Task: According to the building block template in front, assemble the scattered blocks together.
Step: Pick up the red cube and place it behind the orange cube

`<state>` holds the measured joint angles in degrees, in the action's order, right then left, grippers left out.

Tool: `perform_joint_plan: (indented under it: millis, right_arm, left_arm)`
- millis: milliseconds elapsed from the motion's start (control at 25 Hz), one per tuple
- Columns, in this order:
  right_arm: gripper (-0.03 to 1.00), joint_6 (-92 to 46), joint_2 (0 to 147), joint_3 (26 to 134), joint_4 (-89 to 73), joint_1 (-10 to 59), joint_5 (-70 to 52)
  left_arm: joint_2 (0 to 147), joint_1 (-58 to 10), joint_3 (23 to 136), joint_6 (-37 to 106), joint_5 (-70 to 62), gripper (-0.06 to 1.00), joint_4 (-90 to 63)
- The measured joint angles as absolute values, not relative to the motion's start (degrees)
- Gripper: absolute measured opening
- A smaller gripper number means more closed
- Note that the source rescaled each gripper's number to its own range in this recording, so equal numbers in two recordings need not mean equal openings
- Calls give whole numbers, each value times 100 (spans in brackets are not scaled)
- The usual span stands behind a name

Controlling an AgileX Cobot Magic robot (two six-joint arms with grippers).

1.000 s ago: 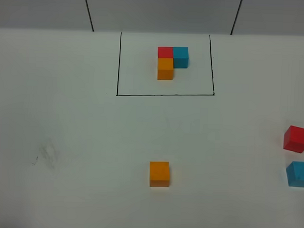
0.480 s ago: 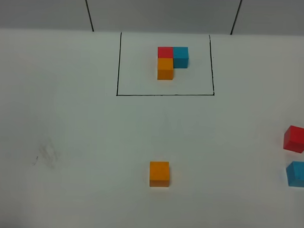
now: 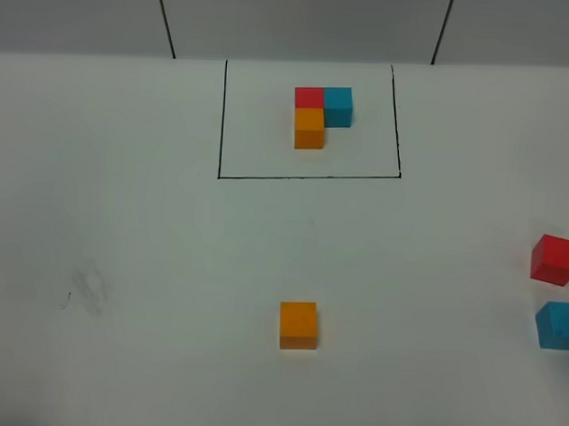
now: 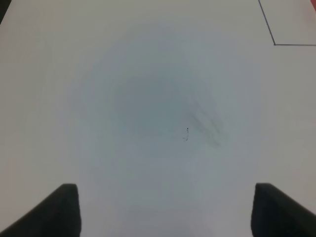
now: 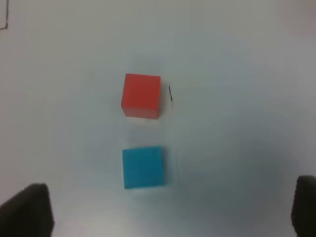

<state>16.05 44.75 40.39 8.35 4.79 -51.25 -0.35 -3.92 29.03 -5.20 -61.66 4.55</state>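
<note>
Judging by how the cubes lie, I'd say none of the assembly is done yet. The building block template (image 3: 322, 116) sits at the far middle of the table (image 3: 127, 170), inside its black drawn rectangle (image 3: 309, 176). Its red cube is at the far left, blue touches red on the right, and orange touches red on the near side.

The scattered blocks are all separate. The orange cube (image 3: 298, 324) stands alone at the near middle, well apart from the other two. The red cube (image 3: 554, 259) and the blue cube (image 3: 559, 324) sit at the right edge, red farther and blue nearer, close together but with a gap between them. As I read it, both joins are left to make: red against orange's far side, then blue against red's right.

My right claw (image 5: 165, 212) hangs over the red and blue pair with its jaws spread wide. Nothing sits between the fingertips, and it touches neither cube. My left claw (image 4: 168, 210) is over bare table on the left, near a faint smudge (image 4: 205, 126), with its jaws apart and empty. Neither claw shows in the high view.
</note>
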Motion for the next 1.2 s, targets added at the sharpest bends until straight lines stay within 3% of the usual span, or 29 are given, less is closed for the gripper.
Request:
perform_joint_plan:
  millis: [280, 560, 1200]
  right_arm:
    - [99, 1641, 6600, 4664, 892, 462, -4371]
    - [98, 1596, 8086, 4768, 506, -36, -3621]
    - [94, 1228, 9706, 4775, 205, -85, -2575]
  left_arm:
    - [-35, -392, 2903, -520, -6166, 59, 455]
    - [-35, -392, 2903, -520, -6166, 59, 455]
    - [-35, -392, 2896, -520, -6166, 59, 455]
